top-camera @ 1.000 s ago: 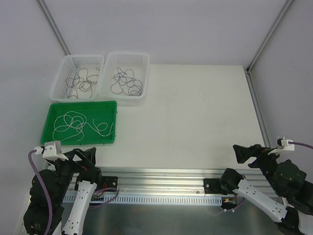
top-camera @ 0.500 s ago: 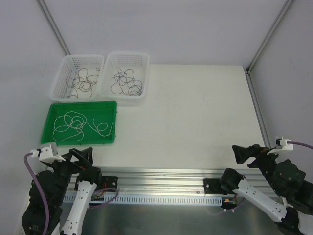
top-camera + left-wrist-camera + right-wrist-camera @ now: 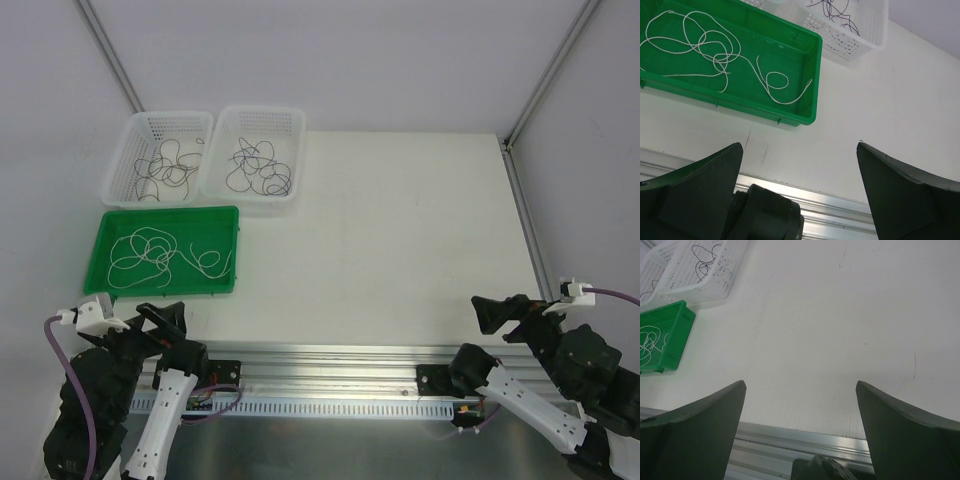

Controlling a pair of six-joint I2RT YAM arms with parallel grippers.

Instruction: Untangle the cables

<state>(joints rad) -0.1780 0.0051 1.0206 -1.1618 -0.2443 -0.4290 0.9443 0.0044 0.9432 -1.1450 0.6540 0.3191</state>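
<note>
White cables (image 3: 160, 255) (image 3: 715, 55) lie in loose loops inside the green tray (image 3: 225, 215) (image 3: 812, 75) at the left. Dark cables curl in two white baskets behind it: the left basket (image 3: 125, 150) holds one tangle (image 3: 165, 170), the right basket (image 3: 290, 125) (image 3: 875, 35) (image 3: 735, 260) holds another (image 3: 260, 170) (image 3: 702, 260). My left gripper (image 3: 160, 318) (image 3: 800, 145) hangs open near the table's front edge, just below the tray, with nothing between its fingers. Over the front right of the table my right gripper (image 3: 490, 312) (image 3: 801, 384) is open and empty too.
An aluminium rail (image 3: 330, 355) runs along the table's near edge between the arm bases. Metal frame posts (image 3: 110, 55) (image 3: 555, 70) rise at the back corners. A thick purple hose (image 3: 70, 385) loops from the left arm.
The left arm has drawn back a little toward the near left; its wrist camera block has shifted left and down. The right arm and the cables have not moved.
</note>
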